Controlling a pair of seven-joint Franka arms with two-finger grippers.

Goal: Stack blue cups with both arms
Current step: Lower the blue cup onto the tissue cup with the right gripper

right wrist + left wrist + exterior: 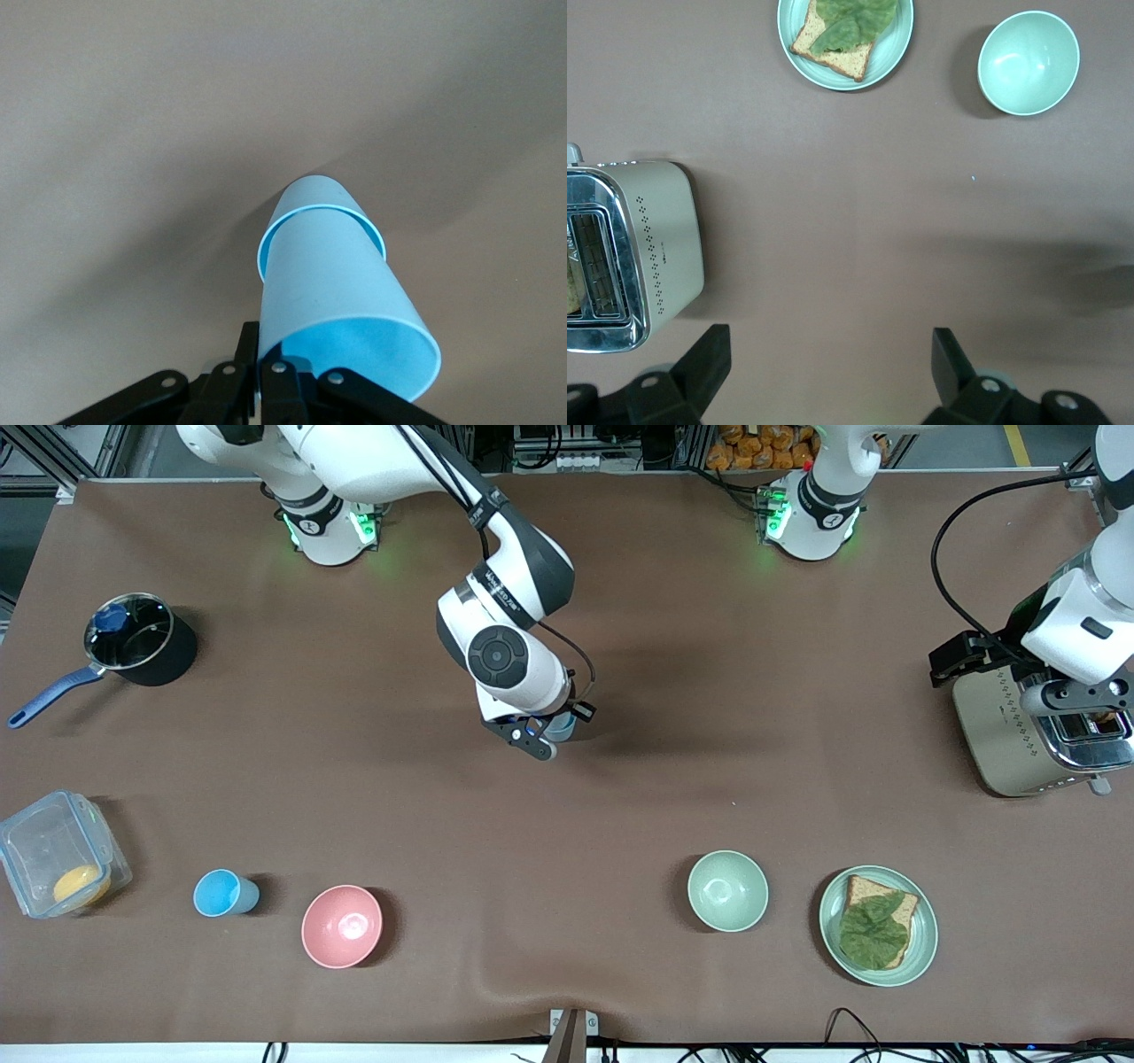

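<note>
My right gripper (537,740) is over the middle of the table, shut on the rim wall of a pale blue cup (341,297). That cup barely shows under the hand in the front view (561,727). In the right wrist view its narrow end sits inside the rim of a second blue cup (310,193) below it. Another sky-blue cup (225,893) stands upright near the front camera, between a clear container and the pink bowl. My left gripper (828,343) is open and empty, up in the air over the toaster end of the table (1074,701).
The pink bowl (342,926) and pale green bowl (727,890) stand near the front camera. A green plate (921,948) holds toast with lettuce. The toaster (1019,735) is at the left arm's end. A pot (142,642) and the clear container (58,850) are at the right arm's end.
</note>
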